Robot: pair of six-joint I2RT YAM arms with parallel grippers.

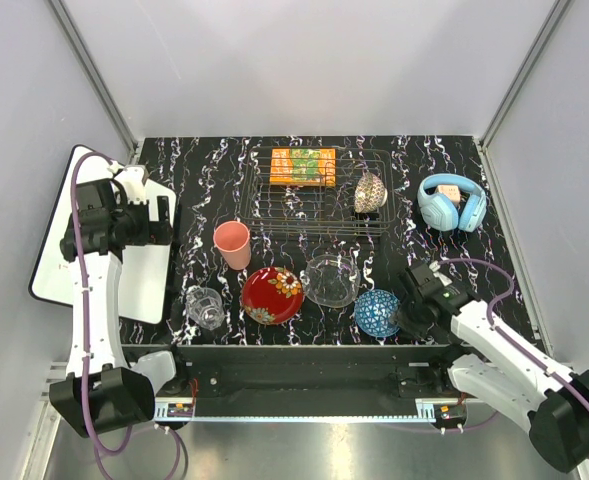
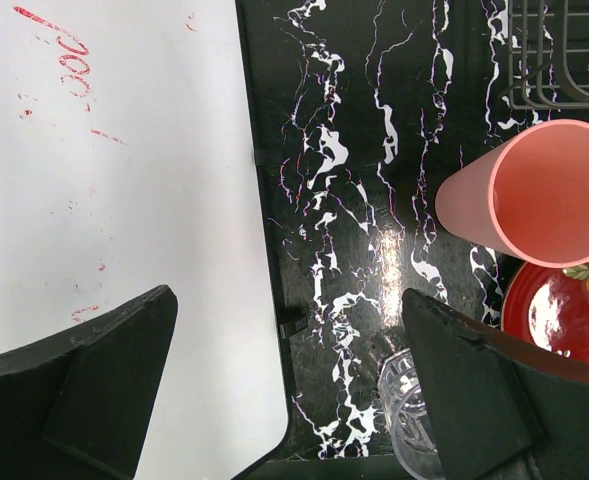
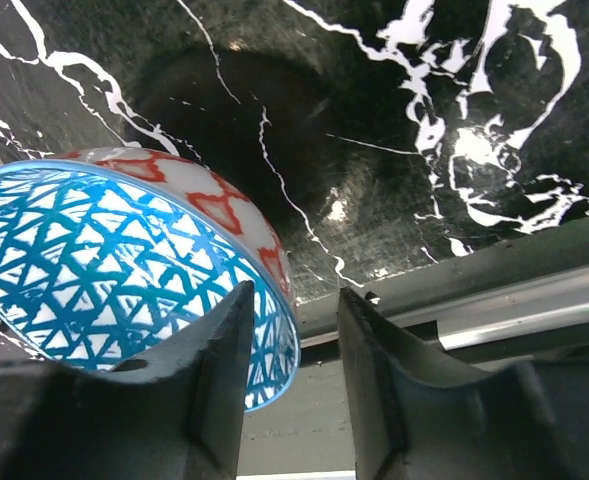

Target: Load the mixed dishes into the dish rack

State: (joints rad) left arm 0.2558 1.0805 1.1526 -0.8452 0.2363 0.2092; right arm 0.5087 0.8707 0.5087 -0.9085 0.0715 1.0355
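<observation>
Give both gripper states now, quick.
Left gripper: open, holding nothing.
Right gripper: closing, jaws astride the rim of the round blue-patterned ceramic bowl, not yet clamped.

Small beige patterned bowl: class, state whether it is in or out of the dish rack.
In: the small beige patterned bowl stands on edge within the dish rack wires, near its right end.

Robot lab test cell, not a real kitchen. Plain grey panel walls (image 1: 324, 60) sit in aluminium frame posts (image 1: 92, 75). The tabletop (image 1: 204, 165) is black and marbled. The left arm (image 1: 94, 300) and right arm (image 1: 504, 350) are bolted by a metal rail (image 1: 304, 412) at the near edge, with purple cable (image 1: 72, 195) looped alongside. Staged props: wire dish rack (image 1: 274, 205), orange-green box (image 1: 303, 166), light-blue headphones (image 1: 452, 203), white board (image 1: 149, 270) with red marker scribbles.
</observation>
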